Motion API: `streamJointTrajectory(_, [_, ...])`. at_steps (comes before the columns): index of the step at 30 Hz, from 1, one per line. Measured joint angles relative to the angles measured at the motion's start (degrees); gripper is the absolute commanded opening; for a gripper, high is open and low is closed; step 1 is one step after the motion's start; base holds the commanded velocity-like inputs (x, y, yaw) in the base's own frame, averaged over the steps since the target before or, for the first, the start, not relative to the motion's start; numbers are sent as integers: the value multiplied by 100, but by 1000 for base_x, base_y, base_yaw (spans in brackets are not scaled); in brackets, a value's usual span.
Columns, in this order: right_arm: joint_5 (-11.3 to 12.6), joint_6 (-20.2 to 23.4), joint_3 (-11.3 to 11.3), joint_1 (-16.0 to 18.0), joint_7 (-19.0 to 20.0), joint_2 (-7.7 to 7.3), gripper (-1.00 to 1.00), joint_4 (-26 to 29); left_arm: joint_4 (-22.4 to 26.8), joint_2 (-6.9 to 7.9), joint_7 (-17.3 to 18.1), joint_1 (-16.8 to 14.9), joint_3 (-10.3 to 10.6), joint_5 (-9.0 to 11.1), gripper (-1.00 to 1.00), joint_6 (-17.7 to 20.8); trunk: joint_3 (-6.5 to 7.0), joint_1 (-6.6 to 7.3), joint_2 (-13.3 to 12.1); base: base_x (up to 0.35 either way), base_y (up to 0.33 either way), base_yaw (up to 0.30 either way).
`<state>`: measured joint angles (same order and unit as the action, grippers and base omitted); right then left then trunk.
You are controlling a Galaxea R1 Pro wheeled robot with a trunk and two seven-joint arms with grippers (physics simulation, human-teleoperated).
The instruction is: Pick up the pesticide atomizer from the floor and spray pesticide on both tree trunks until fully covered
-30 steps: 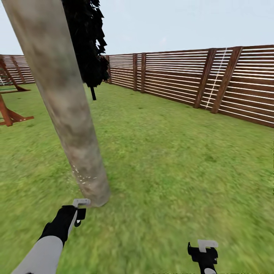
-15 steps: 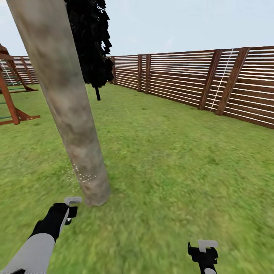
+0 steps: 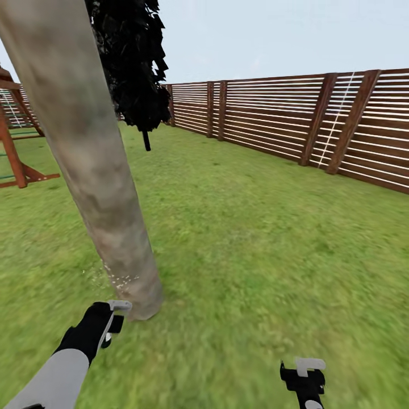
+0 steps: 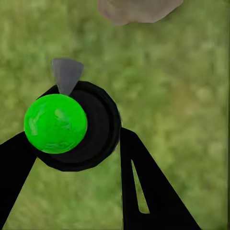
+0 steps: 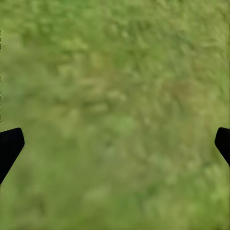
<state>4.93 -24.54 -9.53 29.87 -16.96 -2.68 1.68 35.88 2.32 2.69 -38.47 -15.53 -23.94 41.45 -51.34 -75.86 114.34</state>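
Green lawn (image 3: 255, 238) open to slat fence (image 3: 295, 122); tree trunk (image 3: 96, 187), pesticide (image 3: 116, 278)-specked, beside left pincer (image 3: 113, 318) clamping atomizer (image 4: 72, 124). Right pincer (image 3: 304, 378) spread, empty.

Dark cypress-like tree (image 3: 133, 62) at 11 o'clock, thin stem into the grass. Red-brown wooden play frame (image 3: 14, 142) at 9 o'clock by the frame edge, partly cut off. Pale blue sky (image 3: 272, 34) at 12–1 o'clock.

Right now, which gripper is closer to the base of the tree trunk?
Left. The left gripper sits just beside the tree trunk base, holding the atomizer. The right gripper hangs well off to the right over open lawn.
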Motion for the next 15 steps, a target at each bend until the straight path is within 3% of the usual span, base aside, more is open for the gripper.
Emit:
streamJointTrajectory(7, [1, 2, 1, -1, -4, 0, 100, 1, -3, 95, -41, 30, -27, 0, -100, -36, 0, -1, 0, -19, -65, 214])
streamJointTrajectory(11, [0, 0, 1, -1, -4, -1, 100, 1, -43, -190, -48, 61, -5, 48, -100, -66, 0, -1, 0, 0, -77, 14])
streamJointTrajectory(15, [0, -1, 0, 0, -4, 0, 100, 0, -48, -348, -54, 57, 4, 9, -100, -63, 22, -1, 0, 0, -249, 81])
